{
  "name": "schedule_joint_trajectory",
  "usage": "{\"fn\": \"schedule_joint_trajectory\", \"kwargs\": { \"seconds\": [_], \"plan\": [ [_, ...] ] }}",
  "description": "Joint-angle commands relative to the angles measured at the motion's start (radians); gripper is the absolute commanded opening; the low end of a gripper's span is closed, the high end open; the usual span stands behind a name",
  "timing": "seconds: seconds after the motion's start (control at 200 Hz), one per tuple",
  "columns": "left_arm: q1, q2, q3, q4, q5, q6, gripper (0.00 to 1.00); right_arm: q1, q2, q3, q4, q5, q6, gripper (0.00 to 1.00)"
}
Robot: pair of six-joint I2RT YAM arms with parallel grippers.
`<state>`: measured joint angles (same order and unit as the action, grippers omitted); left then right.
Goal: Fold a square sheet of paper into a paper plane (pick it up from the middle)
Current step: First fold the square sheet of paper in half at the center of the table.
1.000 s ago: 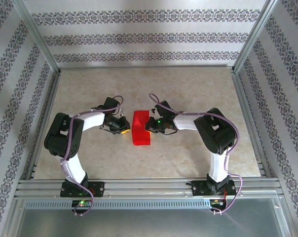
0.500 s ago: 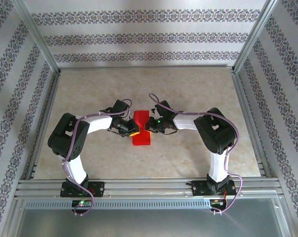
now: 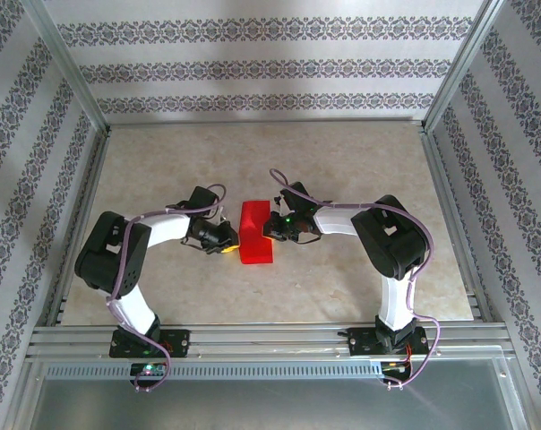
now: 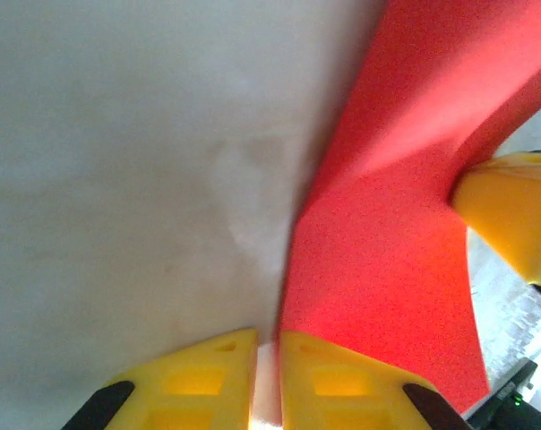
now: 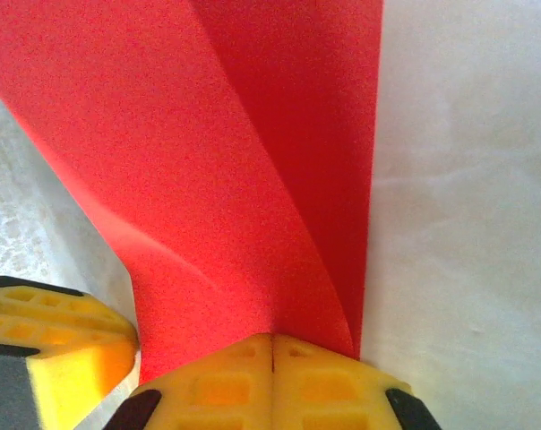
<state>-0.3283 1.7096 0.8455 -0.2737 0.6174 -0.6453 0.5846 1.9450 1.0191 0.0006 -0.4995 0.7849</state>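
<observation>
The square sheet of paper (image 3: 255,235) is a bright red folded shape in the middle of the table, its upper layers lifted. My right gripper (image 3: 272,228) is shut on its right edge, and in the right wrist view the gripper (image 5: 272,339) pinches the paper (image 5: 226,179) where its layers meet. My left gripper (image 3: 227,244) sits low at the paper's left edge. In the left wrist view it (image 4: 269,339) is shut with only a thin slit, the paper (image 4: 387,224) lying against its right finger, not clearly between the jaws.
The beige table top (image 3: 342,161) has open room behind and in front of the paper. Aluminium frame rails (image 3: 253,336) run along the near edge and both sides. Patterned walls enclose the workspace.
My left gripper swung right against the paper's left side, then drew back left a little. The right gripper kept its hold and place.
</observation>
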Motion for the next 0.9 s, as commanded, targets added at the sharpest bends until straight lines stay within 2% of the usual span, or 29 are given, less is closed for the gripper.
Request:
{"fn": "schedule_joint_trajectory", "kwargs": {
  "seconds": [0.0,0.115,0.275,0.38,0.57,0.899],
  "plan": [
    [0.003,-0.083,-0.011,-0.056,-0.03,-0.011,0.15,-0.005,0.115,-0.07,-0.249,0.154,-0.026,0.02],
    [-0.038,-0.145,-0.016,0.125,0.001,-0.143,0.15,-0.005,0.115,-0.071,-0.249,0.154,-0.026,0.02],
    [-0.111,-0.035,0.016,0.189,0.027,-0.206,0.14,-0.005,0.116,-0.07,-0.25,0.154,-0.025,0.02],
    [-0.125,0.028,0.012,0.169,0.03,-0.206,0.13,-0.005,0.114,-0.071,-0.251,0.155,-0.025,0.01],
    [-0.126,0.035,-0.03,0.08,0.012,-0.148,0.13,-0.005,0.117,-0.069,-0.254,0.153,-0.027,0.01],
    [-0.097,-0.115,-0.121,-0.14,-0.038,-0.043,0.14,-0.006,0.123,-0.056,-0.268,0.157,-0.042,0.01]
  ]
}}
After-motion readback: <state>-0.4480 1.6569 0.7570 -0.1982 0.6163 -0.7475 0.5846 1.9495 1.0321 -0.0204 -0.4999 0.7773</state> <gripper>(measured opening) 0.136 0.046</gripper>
